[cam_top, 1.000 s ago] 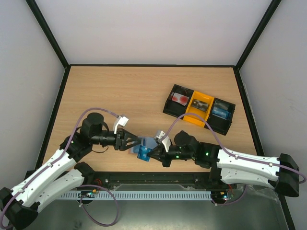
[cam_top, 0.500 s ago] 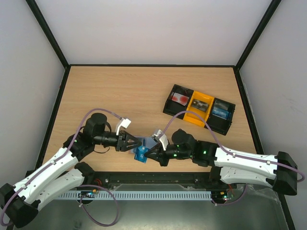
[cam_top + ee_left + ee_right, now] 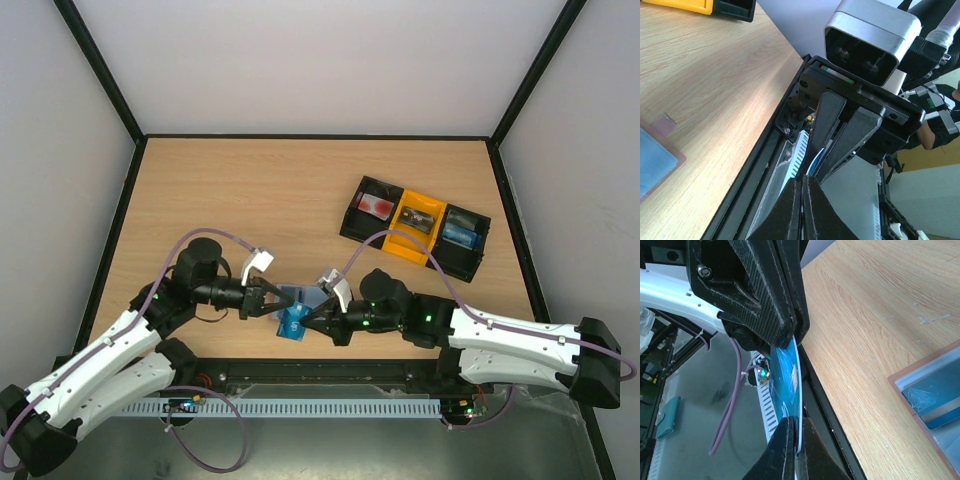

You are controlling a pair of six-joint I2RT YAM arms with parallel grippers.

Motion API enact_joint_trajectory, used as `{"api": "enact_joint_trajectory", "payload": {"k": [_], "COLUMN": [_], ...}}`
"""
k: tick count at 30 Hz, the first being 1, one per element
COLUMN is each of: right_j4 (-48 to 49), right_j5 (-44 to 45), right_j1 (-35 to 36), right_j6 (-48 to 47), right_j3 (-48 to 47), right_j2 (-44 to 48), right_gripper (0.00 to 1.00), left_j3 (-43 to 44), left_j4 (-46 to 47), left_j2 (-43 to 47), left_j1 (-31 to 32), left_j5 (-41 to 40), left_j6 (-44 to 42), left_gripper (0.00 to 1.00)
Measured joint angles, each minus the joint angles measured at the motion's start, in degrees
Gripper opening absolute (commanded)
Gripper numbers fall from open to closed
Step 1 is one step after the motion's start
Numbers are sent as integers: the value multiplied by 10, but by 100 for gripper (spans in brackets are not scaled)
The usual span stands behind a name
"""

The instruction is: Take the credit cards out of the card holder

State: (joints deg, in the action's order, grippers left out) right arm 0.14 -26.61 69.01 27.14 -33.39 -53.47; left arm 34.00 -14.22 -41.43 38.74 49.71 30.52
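Card holder (image 3: 303,295) lies near the table (image 3: 230,190) edge; left pincer (image 3: 281,304) and right pincer (image 3: 305,322) both clamp one blue card (image 3: 292,326).

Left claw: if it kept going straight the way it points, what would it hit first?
Probably the right claw, facing the left claw tip to tip; both pinch the same blue card, edge-on between them.

tabletop (image 3: 250,190) open left, tray (image 3: 398,247) at right rear

one overhead, two close wrist views
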Motion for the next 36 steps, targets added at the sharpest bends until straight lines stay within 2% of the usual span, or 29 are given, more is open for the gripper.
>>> {"api": "enact_joint_trajectory", "payload": {"k": [5,8,13,16,20,24,28,33,36], "right_j4": [3,18,92,158,261,348,442,536,585], "right_j5": [27,88,184,234,289,327,343,329,309], "right_j1": [0,0,0,0,0,0,0,0,0], "right_j6": [28,62,148,227,326,392,424,443,458], "right_j3": [0,6,52,101,172,209,197,149,119], "right_j2": [2,18,69,88,88,68,22,-67,-122], "right_gripper": [26,38,56,63,65,66,66,65,57], "left_j3": [0,2,3,-5,-38,-66,-99,-119,-124], "left_j4": [1,2,38,93,173,213,253,279,299], "left_j2": [7,9,13,35,83,126,153,148,144], "left_j1": [0,1,1,1,1,1,1,2,2], "left_j5": [-17,-48,-122,-176,-246,-332,-398,-428,-431], "left_j6": [2,19,83,142,215,279,331,373,388], "left_gripper": [3,3,3,3,3,3,3,3,3]}}
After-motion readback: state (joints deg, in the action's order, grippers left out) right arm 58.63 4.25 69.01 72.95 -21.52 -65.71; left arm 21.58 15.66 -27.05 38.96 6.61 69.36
